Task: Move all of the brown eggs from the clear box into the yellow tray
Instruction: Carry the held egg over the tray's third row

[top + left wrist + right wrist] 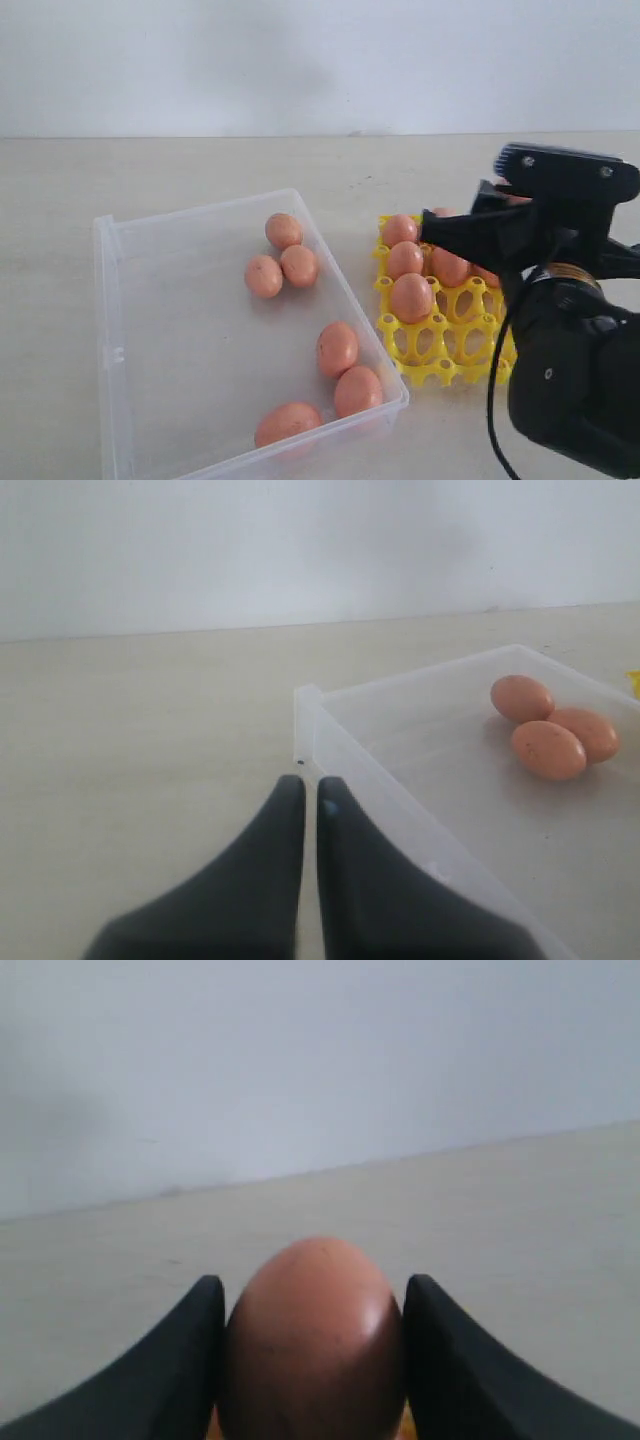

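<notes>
One brown egg (312, 1350) tight in right gripper (315, 1286), yellow tray (425, 370) partly behind it; left gripper (303, 788) pressed together.

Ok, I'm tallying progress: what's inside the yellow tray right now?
Brown eggs fill most of the yellow tray's column nearest the clear box and some cups beside it; several front cups are empty. The right gripper, holding another egg, and its arm hide the rest.
</notes>
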### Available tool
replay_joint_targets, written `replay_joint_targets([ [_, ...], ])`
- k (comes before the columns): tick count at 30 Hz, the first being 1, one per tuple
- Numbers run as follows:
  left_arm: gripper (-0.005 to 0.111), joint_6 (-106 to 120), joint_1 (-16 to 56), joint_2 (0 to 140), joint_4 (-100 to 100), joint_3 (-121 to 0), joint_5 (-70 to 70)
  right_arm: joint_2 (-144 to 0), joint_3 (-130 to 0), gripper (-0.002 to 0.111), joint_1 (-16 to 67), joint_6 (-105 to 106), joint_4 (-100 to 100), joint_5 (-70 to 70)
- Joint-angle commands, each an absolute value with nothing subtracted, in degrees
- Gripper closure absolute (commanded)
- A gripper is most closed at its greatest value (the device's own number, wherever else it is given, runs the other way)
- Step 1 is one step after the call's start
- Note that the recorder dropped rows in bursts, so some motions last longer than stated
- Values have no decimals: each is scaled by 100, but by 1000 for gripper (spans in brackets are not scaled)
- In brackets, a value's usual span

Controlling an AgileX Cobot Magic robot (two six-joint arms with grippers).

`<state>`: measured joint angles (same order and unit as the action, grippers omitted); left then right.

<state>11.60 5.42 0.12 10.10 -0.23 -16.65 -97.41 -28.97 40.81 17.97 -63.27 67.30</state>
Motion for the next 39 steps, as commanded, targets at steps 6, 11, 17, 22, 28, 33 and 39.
replay_joint_targets([
  [6,103,1163,572,0,1000,0,-1625,-9635,-2797,108,3718,2659,-5737,5110],
  [11,103,1163,572,0,1000,0,-1625,-9659,-2797,108,3694,3145,-5417,4084],
  [17,103,1163,572,0,1000,0,-1625,-9669,-2797,108,3160,3214,-4874,3445],
  [22,103,1163,572,0,1000,0,-1625,-9669,-2797,108,2493,3138,-4216,2926],
  [28,103,1163,572,0,1000,0,-1625,-9669,-2797,108,2398,3138,-3250,2606],
  [33,103,1163,572,0,1000,0,-1625,-9669,-2797,108,2398,3138,-3223,2761],
  [39,103,1163,572,0,1000,0,-1625,-9669,-2797,108,2398,2998,-2696,2519],
])
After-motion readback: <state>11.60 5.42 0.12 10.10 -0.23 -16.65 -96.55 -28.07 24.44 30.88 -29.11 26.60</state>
